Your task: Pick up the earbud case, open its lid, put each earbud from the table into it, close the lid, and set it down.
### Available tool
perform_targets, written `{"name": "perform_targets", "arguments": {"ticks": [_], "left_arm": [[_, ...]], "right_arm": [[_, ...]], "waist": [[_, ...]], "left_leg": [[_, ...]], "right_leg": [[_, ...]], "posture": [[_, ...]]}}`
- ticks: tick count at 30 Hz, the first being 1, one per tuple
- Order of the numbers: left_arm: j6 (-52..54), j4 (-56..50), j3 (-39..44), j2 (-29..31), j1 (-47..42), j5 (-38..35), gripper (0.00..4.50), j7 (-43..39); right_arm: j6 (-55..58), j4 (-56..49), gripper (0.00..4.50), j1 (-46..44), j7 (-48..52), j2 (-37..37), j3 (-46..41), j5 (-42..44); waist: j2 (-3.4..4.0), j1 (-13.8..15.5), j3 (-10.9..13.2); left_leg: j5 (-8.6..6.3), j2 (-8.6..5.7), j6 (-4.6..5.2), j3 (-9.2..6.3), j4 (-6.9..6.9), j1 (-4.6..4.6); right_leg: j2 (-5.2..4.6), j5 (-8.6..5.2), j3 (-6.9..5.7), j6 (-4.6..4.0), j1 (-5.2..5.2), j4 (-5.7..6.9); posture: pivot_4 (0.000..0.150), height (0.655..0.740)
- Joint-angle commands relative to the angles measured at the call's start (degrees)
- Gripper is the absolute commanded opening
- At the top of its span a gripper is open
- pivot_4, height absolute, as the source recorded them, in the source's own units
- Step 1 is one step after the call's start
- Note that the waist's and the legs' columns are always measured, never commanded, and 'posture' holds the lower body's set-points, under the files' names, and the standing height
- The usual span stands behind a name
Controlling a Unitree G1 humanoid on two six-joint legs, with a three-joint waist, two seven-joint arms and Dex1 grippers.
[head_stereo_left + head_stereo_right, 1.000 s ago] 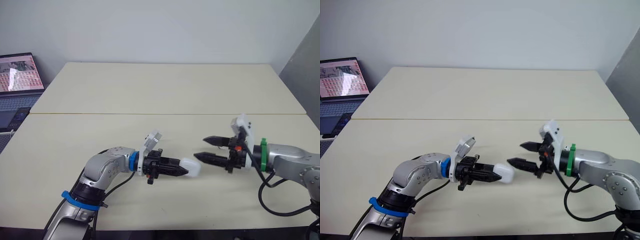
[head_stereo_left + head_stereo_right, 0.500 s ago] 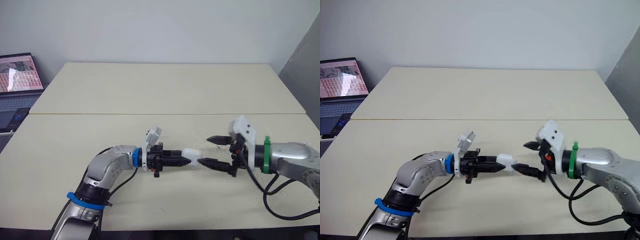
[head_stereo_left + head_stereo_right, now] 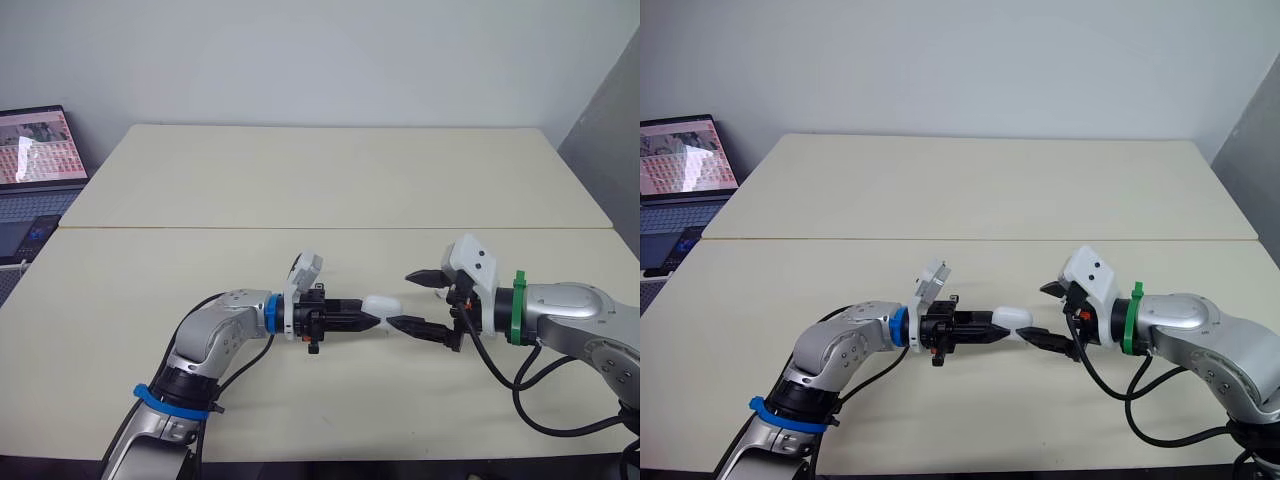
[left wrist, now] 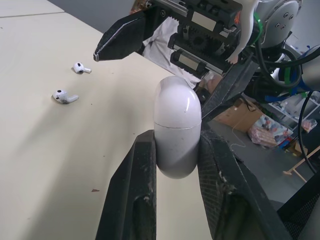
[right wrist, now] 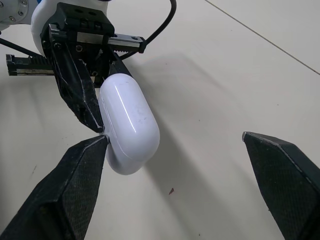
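Between the two grippers, near the front edge of a cream table point(image 3: 300, 180), a white earbud case point(image 4: 177, 115) is held off the tabletop. The left gripper point(image 3: 368, 320) reaches toward the right one, and its two black fingers point(image 4: 135, 190) pinch the lower half of the case from both sides. The rounded upper half sticks out past the fingertips. A thin seam runs around the case, and the lid is closed.

Facing it, the right gripper point(image 5: 173, 137) is spread wide. The tip of one finger point(image 5: 80, 170) rests against the side of the case, close to where the left gripper's finger ends. Its other finger point(image 5: 280, 175) is well apart from the case, with bare table showing in the gap.

Two small white earbuds lie on the table beyond the left gripper's fingertips, off to one side of the case and near the right gripper's free finger. The farther earbud point(image 4: 80, 67) and the nearer earbud point(image 4: 65, 96) are close together but not touching.

Well behind the left arm, off the table's far corner, an open laptop point(image 3: 35, 160) shows a lit screen.
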Motion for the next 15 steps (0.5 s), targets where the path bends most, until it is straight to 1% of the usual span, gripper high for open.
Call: {"name": "perform_targets", "arguments": {"ticks": [1, 12, 15], "left_arm": [[-1.24, -1.57, 0.15, -0.06, 0.36, -0.95, 0.78, -2.14], [-2.69, -2.00, 0.47, 0.03, 1.40, -0.33, 0.78, -1.93], [-4.57, -2.07, 1.39, -0.59, 1.93, 0.20, 0.78, -0.49]], "right_arm": [[-0.45, 1.31, 4.50, -1.84, -1.30, -0.03, -3.36, -2.09], [0.86, 2.94, 4.50, -4.80, -2.66, 3.06, -6.83, -0.31], [1.07, 3.60, 4.50, -4.93, -3.19, 3.31, -7.47, -1.20]], "waist": [[0.00, 0.00, 0.00], [0.00, -0.02, 0.00], [0.00, 0.00, 0.00]], "left_leg": [[0.00, 0.00, 0.00, 0.00, 0.00, 0.00], [0.00, 0.00, 0.00, 0.00, -0.01, 0.00], [0.00, 0.00, 0.00, 0.00, -0.01, 0.00]], "right_leg": [[0.00, 0.00, 0.00, 0.00, 0.00, 0.00], [0.00, 0.00, 0.00, 0.00, -0.01, 0.00], [0.00, 0.00, 0.00, 0.00, -0.01, 0.00]], "posture": [[0.150, 0.7400], [0.150, 0.7400], [0.150, 0.7400]]}}
